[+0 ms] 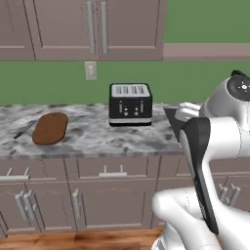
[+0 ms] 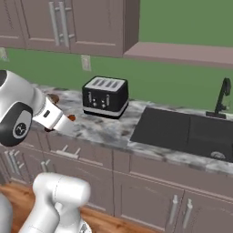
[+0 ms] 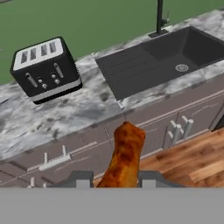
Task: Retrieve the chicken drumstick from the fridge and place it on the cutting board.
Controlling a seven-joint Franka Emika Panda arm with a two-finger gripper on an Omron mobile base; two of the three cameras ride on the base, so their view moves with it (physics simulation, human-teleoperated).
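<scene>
The big white arm bends up in front of the grey stone counter, where the cutting board lies left of the toaster. The gripper pinches the chicken drumstick, held up in the air before the cupboards, well apart from the board.

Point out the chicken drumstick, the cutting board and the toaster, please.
chicken drumstick (image 3: 124, 157): hand view, middle of the meat.
cutting board (image 1: 51, 128): left base view, centre of its top face.
toaster (image 1: 129, 102): left base view, front panel.
</scene>
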